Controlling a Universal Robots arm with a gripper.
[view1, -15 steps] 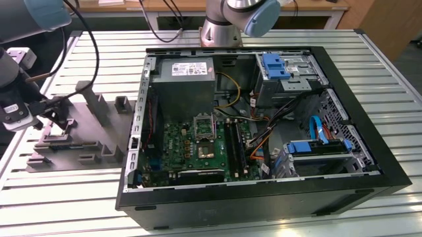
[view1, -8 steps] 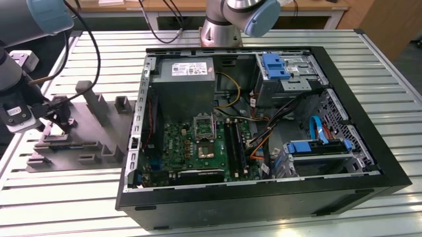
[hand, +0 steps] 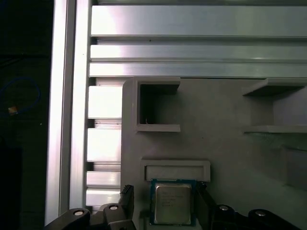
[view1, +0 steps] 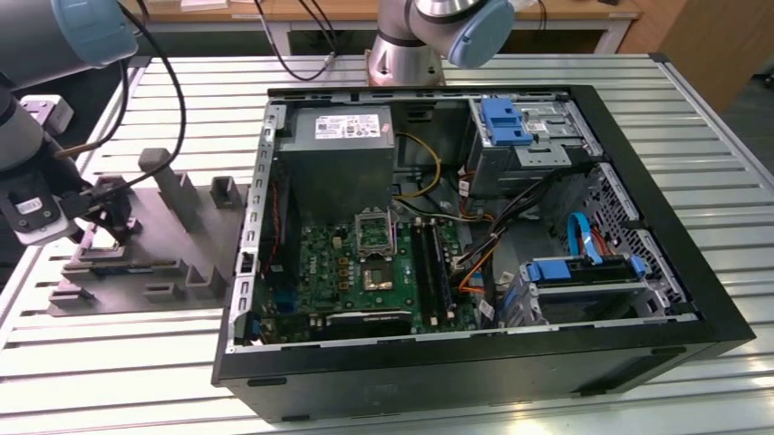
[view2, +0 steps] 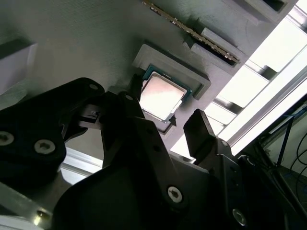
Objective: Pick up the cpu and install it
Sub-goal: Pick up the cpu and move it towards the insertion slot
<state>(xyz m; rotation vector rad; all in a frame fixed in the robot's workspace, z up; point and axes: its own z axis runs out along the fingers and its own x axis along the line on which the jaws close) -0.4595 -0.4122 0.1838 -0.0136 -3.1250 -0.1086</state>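
The cpu (hand: 171,205) is a small square chip with a pale metal top and a green rim. It lies flat in a raised nest of the grey moulded tray (view1: 169,249), on the exterior view's left. My gripper (view1: 103,222) is down over that nest. In both wrist views its black fingers (hand: 126,195) stand on either side of the cpu (view2: 160,96), and the gripper (view2: 168,111) is open, with a gap showing at one side of the chip. The green board's metal-framed socket (view1: 373,232) sits inside the open computer case.
The black computer case (view1: 484,362) lies open beside the tray, with a grey power-supply box (view1: 344,159), cables and blue-tabbed drive bays (view1: 581,272). Upright posts (view1: 158,168) stand on the tray near my gripper. Slatted aluminium table (hand: 192,43) runs all around.
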